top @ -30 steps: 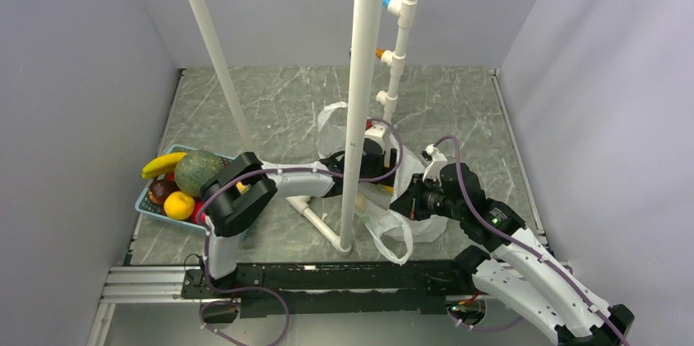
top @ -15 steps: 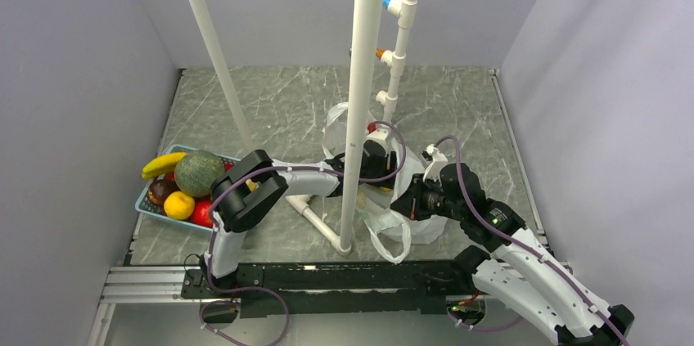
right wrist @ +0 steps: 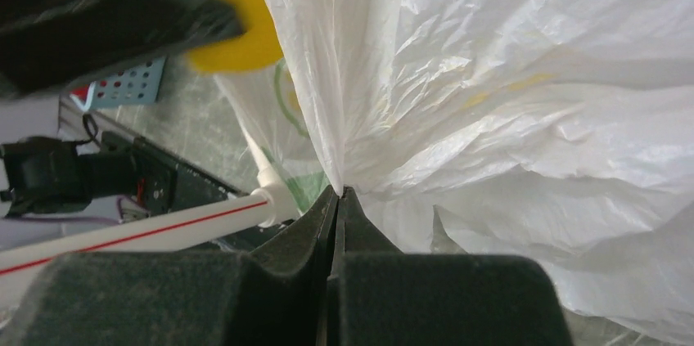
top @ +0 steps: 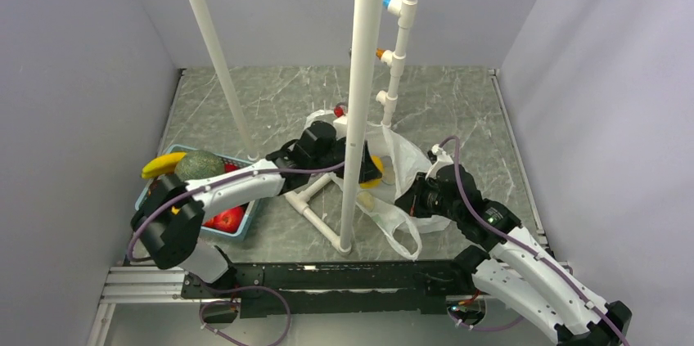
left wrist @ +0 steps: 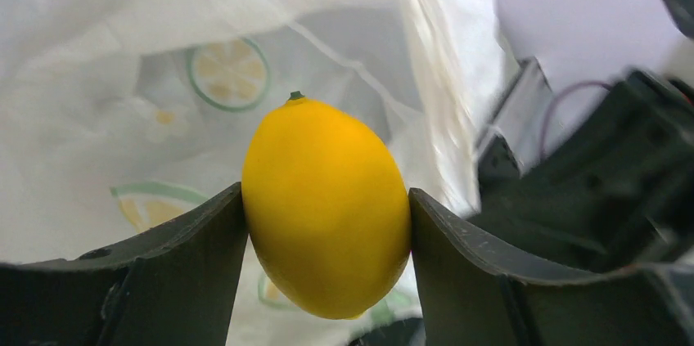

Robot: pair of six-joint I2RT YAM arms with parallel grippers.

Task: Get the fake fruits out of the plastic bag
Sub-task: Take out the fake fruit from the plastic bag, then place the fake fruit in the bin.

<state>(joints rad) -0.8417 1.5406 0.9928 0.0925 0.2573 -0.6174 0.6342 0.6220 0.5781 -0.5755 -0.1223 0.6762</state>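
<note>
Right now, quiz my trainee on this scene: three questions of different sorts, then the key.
1. True or false: the left gripper holds a yellow lemon.
2. The right gripper is pinching: A the plastic bag; B the lemon; C nothing.
3. Where does the banana lie?
Key: 1 true; 2 A; 3 in the light-blue basket, beside the melon.
</note>
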